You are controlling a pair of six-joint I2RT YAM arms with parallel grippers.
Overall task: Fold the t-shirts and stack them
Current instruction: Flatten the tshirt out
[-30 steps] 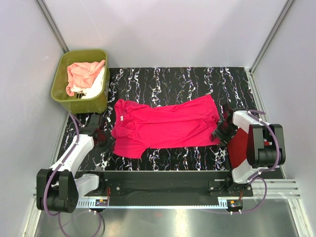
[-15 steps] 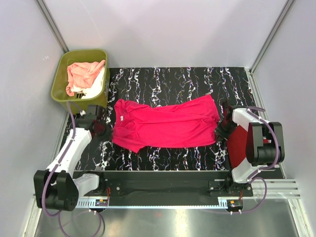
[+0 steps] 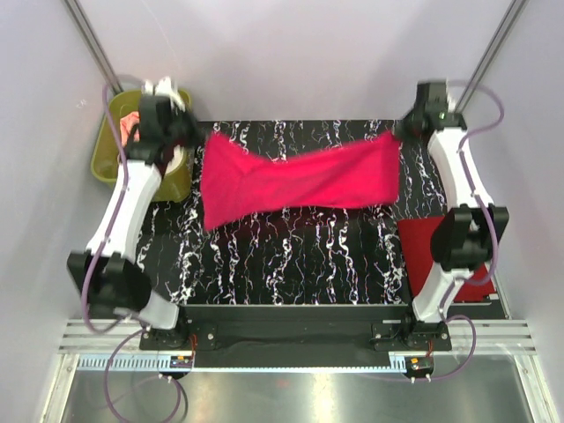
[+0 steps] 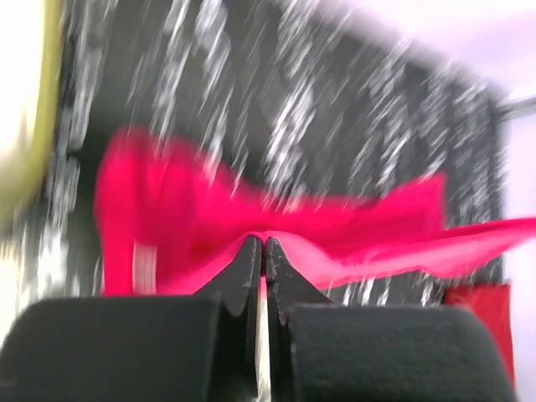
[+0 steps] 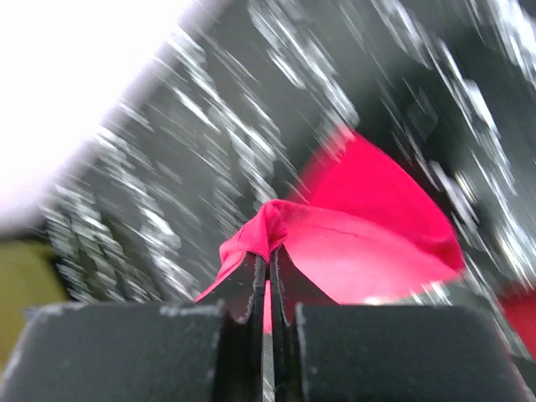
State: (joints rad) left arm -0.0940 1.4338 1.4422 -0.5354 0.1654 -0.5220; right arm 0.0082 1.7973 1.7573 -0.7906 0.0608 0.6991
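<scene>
top view, shirt: hot pink t-shirt (image 3: 300,176) lifted off the marbled table (image 3: 300,273), strung between both arms, sagging mid-span
top view, long axis: left-right across the table; cloth hangs toward the near side of both jaws
top view, left gripper (image 3: 188,134): clamped on the left end, beside the olive tub (image 3: 104,159)
top view, right gripper (image 3: 404,132): clamped on the right end, far right corner
top view, stack: folded red t-shirt (image 3: 432,251) at near right, closer to the right arm
left wrist view: blurred; jaws pinched together on a pink edge
right wrist view: blurred; jaws closed on a pink fold
next, likely: level lay-down, both ends together
</scene>
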